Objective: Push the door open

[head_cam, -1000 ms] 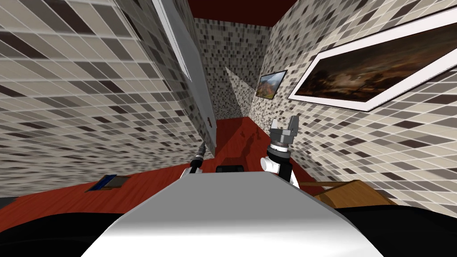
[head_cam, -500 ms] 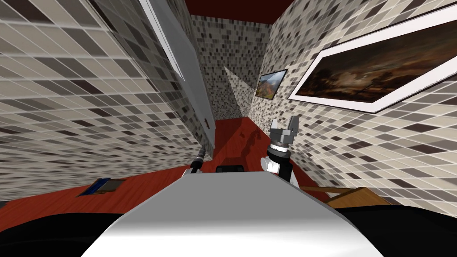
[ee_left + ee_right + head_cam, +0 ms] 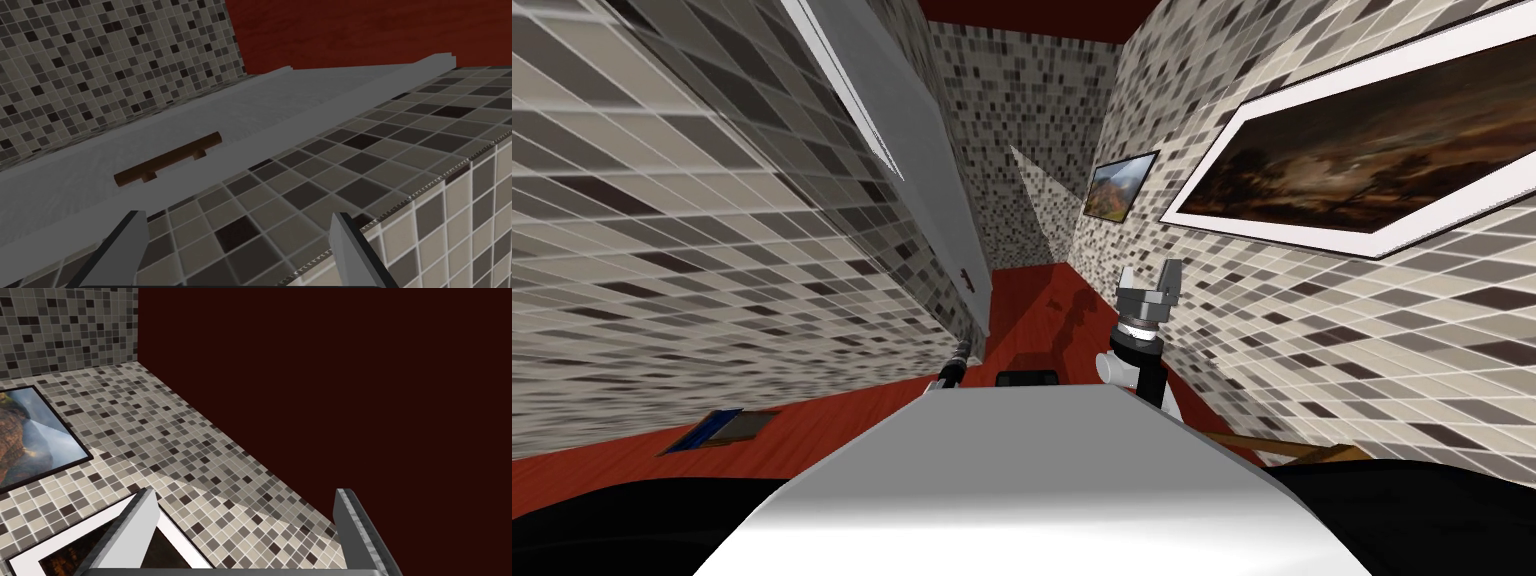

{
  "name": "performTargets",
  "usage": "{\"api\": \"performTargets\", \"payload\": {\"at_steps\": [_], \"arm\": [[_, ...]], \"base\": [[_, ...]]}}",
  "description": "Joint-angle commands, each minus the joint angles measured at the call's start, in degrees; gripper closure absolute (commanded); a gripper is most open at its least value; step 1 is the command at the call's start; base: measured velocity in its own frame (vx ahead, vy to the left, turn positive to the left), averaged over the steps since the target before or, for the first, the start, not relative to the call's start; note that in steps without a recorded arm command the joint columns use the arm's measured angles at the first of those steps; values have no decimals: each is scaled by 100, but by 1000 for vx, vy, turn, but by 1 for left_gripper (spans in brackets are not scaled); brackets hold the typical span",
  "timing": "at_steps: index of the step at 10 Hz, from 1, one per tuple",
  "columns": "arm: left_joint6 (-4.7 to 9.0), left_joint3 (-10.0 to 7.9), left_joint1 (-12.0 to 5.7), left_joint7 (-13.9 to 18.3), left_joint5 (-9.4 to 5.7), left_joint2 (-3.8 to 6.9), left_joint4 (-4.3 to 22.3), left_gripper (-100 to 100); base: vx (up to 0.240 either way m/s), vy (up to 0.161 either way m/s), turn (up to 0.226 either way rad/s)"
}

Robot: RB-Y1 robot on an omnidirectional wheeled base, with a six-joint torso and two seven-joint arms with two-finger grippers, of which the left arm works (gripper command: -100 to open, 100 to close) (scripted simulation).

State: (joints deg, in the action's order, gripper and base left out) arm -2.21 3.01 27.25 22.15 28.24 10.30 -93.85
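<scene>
- The grey door (image 3: 944, 190) is shut in its frame ahead and to the robot's left, along the wall of a narrow corridor of mosaic-tiled walls (image 3: 712, 250) over a red-brown wood floor (image 3: 1032, 305).
- In the left wrist view the door (image 3: 260, 107) runs slantwise behind the corner of a tiled wall (image 3: 310, 165). A dark brown bar handle (image 3: 167, 158) sits on its grey face.
- The left gripper (image 3: 239, 216) faces that tiled corner with its two blades spread wide and nothing between them. The handle lies beyond the fingertips, apart from them. Whether any part of the arm touches the door cannot be told.
- From the head camera, the dark left forearm (image 3: 956, 362) reaches toward the door's lower edge.
- The right gripper (image 3: 1150, 270) is raised in the corridor, close to the right-hand wall and well apart from the door; its blades (image 3: 145, 513) are parted and hold nothing.
- Two framed pictures hang on the right-hand wall, a large one (image 3: 1362, 160) near the robot and a small one (image 3: 1120, 185) farther down.
</scene>
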Motion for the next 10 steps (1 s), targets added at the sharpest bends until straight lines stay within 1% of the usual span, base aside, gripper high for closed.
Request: {"api": "performTargets", "payload": {"at_steps": [1, 2, 3, 4, 6, 7, 9, 10], "arm": [[-66, -17, -50, 65, 74, 7, 164, -100], [-212, -12, -70, 172, 173, 47, 309, -100], [-285, -9, -80, 225, 222, 66, 382, -100], [-431, -4, -100, 331, 321, 106, 527, -100], [-576, 1, -120, 438, 420, 145, 672, -100], [-722, 6, -140, 544, 518, 185, 817, -100], [-872, 7, -164, 653, 620, 224, 965, -100], [-1022, 8, -188, 762, 722, 264, 1113, -100]], "base": [[64, -55, -3], [96, -54, -2], [112, -76, -3], [134, -128, -2], [138, -83, 4], [159, -79, -3], [134, -78, 2], [140, -81, -1]]}}
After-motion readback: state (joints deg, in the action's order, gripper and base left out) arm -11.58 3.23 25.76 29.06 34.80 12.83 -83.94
